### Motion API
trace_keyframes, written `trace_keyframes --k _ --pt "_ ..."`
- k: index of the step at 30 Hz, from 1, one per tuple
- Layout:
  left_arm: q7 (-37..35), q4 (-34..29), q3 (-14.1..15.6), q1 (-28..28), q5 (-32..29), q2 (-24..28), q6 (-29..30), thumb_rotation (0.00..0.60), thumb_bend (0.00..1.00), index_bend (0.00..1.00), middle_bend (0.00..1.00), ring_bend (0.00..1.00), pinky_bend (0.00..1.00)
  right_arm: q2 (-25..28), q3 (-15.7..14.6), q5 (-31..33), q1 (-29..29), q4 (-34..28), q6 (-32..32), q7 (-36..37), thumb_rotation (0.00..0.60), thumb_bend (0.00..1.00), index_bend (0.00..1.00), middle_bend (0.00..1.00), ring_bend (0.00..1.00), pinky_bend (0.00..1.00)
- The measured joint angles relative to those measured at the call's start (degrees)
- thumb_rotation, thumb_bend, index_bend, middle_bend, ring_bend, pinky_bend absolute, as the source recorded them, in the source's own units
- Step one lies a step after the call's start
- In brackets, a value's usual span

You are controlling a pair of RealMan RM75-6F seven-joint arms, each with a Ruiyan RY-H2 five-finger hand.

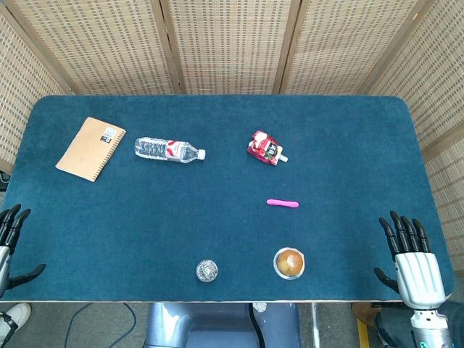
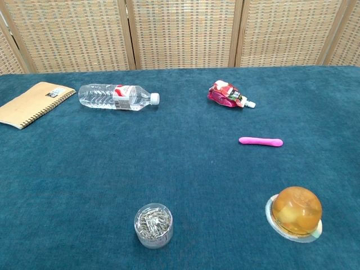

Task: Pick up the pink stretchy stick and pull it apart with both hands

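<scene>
The pink stretchy stick (image 1: 282,203) (image 2: 260,141) lies flat on the blue table, right of centre, untouched. My right hand (image 1: 410,257) hovers at the table's front right corner, fingers spread, holding nothing, well to the right of the stick. My left hand (image 1: 10,235) shows partly at the front left edge, fingers apart and empty. Neither hand appears in the chest view.
A water bottle (image 1: 169,150) (image 2: 118,96) and a tan notebook (image 1: 91,148) (image 2: 32,103) lie at the back left. A red pouch (image 1: 266,148) (image 2: 227,94) sits behind the stick. A jelly cup (image 1: 289,262) (image 2: 295,213) and a small jar of clips (image 1: 206,271) (image 2: 153,225) stand near the front edge.
</scene>
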Motion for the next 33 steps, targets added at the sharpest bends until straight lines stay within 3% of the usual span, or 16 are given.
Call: trace_keyframes --k 19,27,33 --pt "-0.27 0.19 -0.33 -0.25 -0.44 -0.43 -0.45 0.6 0.0 0.0 0.0 0.0 0.0 -1.16 1.3 3.06 3.22 1.02 -6.22 -0.45 0.6 0.0 0.02 0.0 0.0 0.0" --pt "1.51 0.95 -1.4 -1.3 -2.8 -1.62 -2.33 0.6 0.0 0.0 0.0 0.0 0.0 -1.98 5.92 10.86 11.88 1.99 -20.7 -1.12 0.6 0.01 0.15 0.0 0.0 0.0" --pt "3.88 1.8 -2.05 -2.01 -4.22 -3.27 -3.38 0.6 0.0 0.0 0.0 0.0 0.0 -3.86 10.06 21.48 19.97 3.89 -34.14 -1.67 0.6 0.14 0.28 0.0 0.0 0.0"
